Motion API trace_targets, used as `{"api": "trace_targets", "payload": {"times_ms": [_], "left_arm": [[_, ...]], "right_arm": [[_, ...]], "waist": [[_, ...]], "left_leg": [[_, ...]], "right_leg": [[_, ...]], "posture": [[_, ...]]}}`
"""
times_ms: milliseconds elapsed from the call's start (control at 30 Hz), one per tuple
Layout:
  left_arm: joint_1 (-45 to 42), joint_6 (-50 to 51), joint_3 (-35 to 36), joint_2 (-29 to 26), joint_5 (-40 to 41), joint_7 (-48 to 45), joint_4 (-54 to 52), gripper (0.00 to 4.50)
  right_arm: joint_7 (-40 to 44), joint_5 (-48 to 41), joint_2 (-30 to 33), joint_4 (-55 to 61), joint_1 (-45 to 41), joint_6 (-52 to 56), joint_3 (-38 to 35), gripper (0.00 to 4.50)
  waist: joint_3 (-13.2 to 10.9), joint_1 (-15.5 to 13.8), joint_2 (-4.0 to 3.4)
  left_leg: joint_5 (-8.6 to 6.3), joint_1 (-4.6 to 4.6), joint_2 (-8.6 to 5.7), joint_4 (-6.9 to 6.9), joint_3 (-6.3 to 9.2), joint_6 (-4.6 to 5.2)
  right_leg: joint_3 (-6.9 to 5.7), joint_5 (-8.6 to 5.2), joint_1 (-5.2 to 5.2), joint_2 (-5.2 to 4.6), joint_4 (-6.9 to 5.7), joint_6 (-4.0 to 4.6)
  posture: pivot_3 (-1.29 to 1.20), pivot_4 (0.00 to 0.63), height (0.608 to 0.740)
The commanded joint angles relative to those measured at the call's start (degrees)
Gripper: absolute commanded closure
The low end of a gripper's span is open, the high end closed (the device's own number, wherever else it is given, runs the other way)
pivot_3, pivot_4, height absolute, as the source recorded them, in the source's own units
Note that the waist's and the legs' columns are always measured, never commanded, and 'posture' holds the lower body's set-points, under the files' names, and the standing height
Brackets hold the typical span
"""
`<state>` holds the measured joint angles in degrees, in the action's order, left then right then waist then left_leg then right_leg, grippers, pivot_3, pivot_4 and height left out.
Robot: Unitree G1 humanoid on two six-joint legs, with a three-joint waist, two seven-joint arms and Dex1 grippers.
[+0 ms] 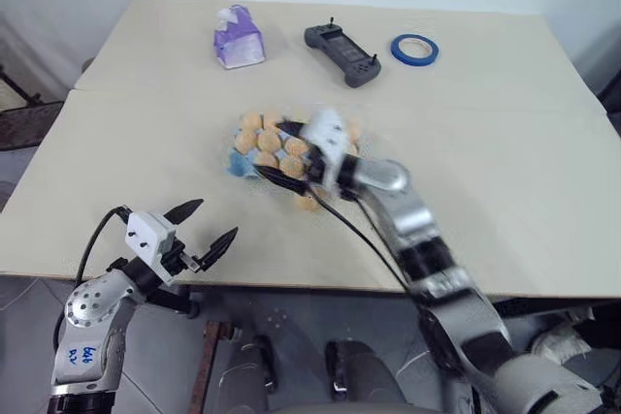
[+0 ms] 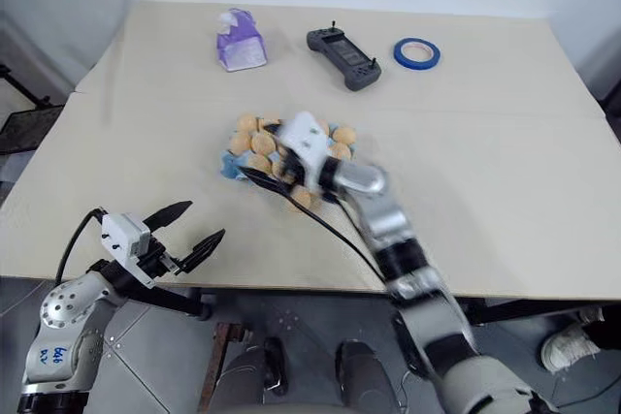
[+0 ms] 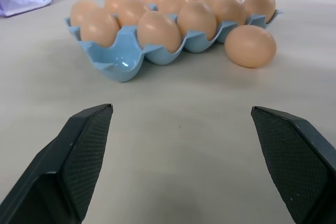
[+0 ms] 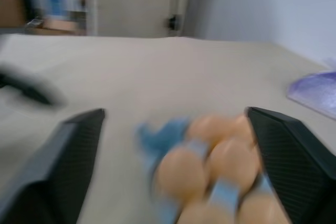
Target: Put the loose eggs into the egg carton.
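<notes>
One loose egg [image 3: 250,45] rests on your table [image 1: 505,143], just beside the light blue egg carton [image 3: 123,59] at mid-table.
Your right gripper [image 4: 176,156] hovers over the carton, jaws wide, holding nothing; your left gripper [image 1: 204,225] waits at the near edge, equally wide and empty.

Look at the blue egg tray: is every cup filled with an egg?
No, the corner cup of the egg tray sits empty, and one egg lies on the table beside it.

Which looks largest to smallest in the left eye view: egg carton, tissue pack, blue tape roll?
1. egg carton, widest, though the right gripper covers part of it.
2. tissue pack.
3. blue tape roll, slightly smaller than the pack; both lie farther off.
</notes>
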<state>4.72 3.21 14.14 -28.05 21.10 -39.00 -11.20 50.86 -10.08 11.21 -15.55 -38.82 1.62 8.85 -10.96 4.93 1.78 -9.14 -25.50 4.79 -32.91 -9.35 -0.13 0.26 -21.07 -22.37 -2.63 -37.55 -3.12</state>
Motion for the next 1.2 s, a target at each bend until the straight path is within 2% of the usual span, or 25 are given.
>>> {"api": "trace_targets", "payload": {"times_ms": [33,300,433,567,733,867,1000,1200], "left_arm": [[-0.46,0.32,-0.15,-1.07,1.34,-1.74,-1.26,0.00],[-3.93,1.18,-3.53,-1.62,0.31,-3.69,-0.36,0.00],[-6.23,3.40,-6.24,-1.64,0.27,-4.38,-0.97,0.00],[-10.17,6.56,-9.79,0.12,-0.78,-2.36,-0.83,0.00],[-13.63,10.56,-14.07,5.53,-3.31,4.15,-1.46,0.00],[-15.06,12.16,-18.19,9.64,-8.51,10.29,-0.37,0.00],[-18.23,14.04,-20.91,14.18,-14.35,17.57,4.13,0.00],[-22.58,12.30,-22.03,20.62,-15.78,21.24,10.57,0.00]], "right_arm": [[4.83,-5.44,5.65,8.55,6.09,-0.30,-4.33,0.03],[9.71,-12.96,17.24,15.32,23.79,-1.21,-14.81,0.03],[7.92,-15.94,18.05,19.20,28.51,0.41,-17.39,0.03],[7.19,-15.03,19.19,21.28,31.93,-0.09,-17.93,0.03],[4.83,-14.28,18.67,22.68,32.65,-0.65,-17.12,0.03],[3.91,-14.55,18.24,23.43,33.23,-0.99,-16.83,0.03],[3.78,-14.62,18.17,23.80,33.88,-1.39,-16.29,0.03],[3.01,-14.57,17.97,24.84,34.56,-1.46,-16.28,0.03]], "waist": [[0.00,-0.01,0.00],[0.00,-0.09,0.00],[0.00,0.01,-0.01],[0.00,-0.14,-0.01],[0.00,-0.24,-0.01],[0.00,-0.38,-0.01],[0.00,-1.04,0.00],[0.00,-1.85,-0.01]], "left_leg": [[-0.01,0.00,0.00,-0.03,-0.02,0.01],[0.00,0.28,0.03,-0.06,0.08,0.00],[-0.08,0.35,0.01,-0.08,0.19,0.05],[-0.08,0.51,0.03,-0.18,0.24,0.06],[-0.09,0.53,-0.02,-0.29,0.30,0.08],[-0.09,0.52,-0.02,-0.34,0.33,0.12],[-0.08,0.48,-0.02,-0.51,0.43,0.13],[-0.15,0.40,-0.02,-0.83,0.46,0.26]], "right_leg": [[0.02,0.01,0.00,0.00,-0.01,-0.02],[0.05,-0.03,0.22,0.05,-0.05,0.06],[-0.04,-0.03,0.47,0.03,0.14,0.07],[-0.07,-0.01,0.66,0.08,0.11,0.02],[-0.07,0.02,0.79,0.03,0.15,-0.03],[-0.09,0.04,0.80,0.07,0.14,-0.07],[-0.15,0.05,0.83,0.12,0.11,-0.09],[-0.16,0.14,0.91,0.11,0.11,-0.25]], "posture": [[0.00,0.150,0.740],[0.00,0.150,0.740],[0.00,0.150,0.740],[0.00,0.150,0.740],[0.00,0.150,0.740],[0.00,0.150,0.740],[0.00,0.150,0.740],[0.00,0.150,0.740]]}}
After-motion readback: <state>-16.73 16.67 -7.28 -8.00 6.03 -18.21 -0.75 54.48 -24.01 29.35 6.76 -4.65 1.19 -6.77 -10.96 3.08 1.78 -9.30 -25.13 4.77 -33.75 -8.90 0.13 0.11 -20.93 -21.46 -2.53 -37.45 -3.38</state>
